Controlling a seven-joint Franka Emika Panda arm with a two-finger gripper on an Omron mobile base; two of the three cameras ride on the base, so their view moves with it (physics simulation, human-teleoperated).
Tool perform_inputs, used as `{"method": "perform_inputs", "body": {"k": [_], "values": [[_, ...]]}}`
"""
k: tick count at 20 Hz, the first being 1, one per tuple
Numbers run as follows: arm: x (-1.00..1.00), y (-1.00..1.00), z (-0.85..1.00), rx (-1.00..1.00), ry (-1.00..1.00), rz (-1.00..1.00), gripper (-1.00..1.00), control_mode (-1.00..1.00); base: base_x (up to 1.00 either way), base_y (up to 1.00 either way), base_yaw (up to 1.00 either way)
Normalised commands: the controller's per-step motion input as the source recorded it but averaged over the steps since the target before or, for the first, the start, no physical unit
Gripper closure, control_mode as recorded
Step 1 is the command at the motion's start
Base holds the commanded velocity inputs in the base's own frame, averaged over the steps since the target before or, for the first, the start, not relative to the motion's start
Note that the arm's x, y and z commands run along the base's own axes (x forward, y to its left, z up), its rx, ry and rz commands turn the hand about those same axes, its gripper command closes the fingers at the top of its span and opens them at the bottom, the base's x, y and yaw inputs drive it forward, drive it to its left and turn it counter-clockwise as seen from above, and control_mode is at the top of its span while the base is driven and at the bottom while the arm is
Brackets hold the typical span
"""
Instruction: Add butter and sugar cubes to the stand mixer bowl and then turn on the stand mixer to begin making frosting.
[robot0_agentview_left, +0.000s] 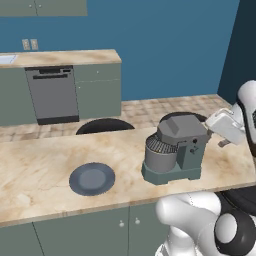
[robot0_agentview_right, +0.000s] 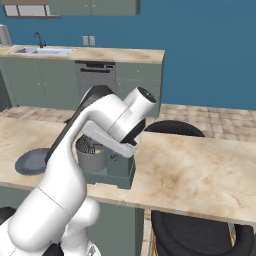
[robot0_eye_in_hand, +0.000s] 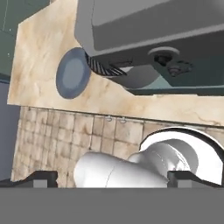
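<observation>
Butter is nowhere I can make out; judged soft, light and slippery, it wants a gentle pinch across its narrow sides. Stand mixer (robot0_agentview_left: 175, 150) sits on the surface (robot0_agentview_left: 35, 170) just ahead of the empty, wide-open hand (robot0_agentview_left: 223, 143), its bowl (robot0_agentview_left: 160, 159) beyond.

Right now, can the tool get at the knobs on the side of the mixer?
Probably yes. The open tool hangs just beside the mixer, on the side with the knobs, and nothing stands between them on the counter.
</observation>
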Motion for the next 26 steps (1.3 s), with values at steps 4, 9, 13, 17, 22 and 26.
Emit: {"method": "perform_inputs", "body": {"k": [4,9,13,17,22,26], "values": [[0.00,0.00,-0.01,-0.11,-0.29,0.17,-1.00,-1.00,0.00,0.00,0.00],[-0.12,0.02,0.00,-0.27,-0.44,0.16,-1.00,-1.00,0.00,0.00,0.00],[-0.07,0.31,0.00,-0.34,-0.39,0.03,-1.00,-1.00,0.00,0.00,0.00],[0.00,0.32,0.00,-0.27,-0.18,0.00,-1.00,-1.00,0.00,0.00,0.00],[0.02,0.08,0.00,-0.20,0.01,-0.09,-1.00,-1.00,0.00,0.00,0.00],[0.06,0.00,0.00,-0.14,0.16,-0.20,-1.00,-1.00,0.00,0.00,0.00]]}}
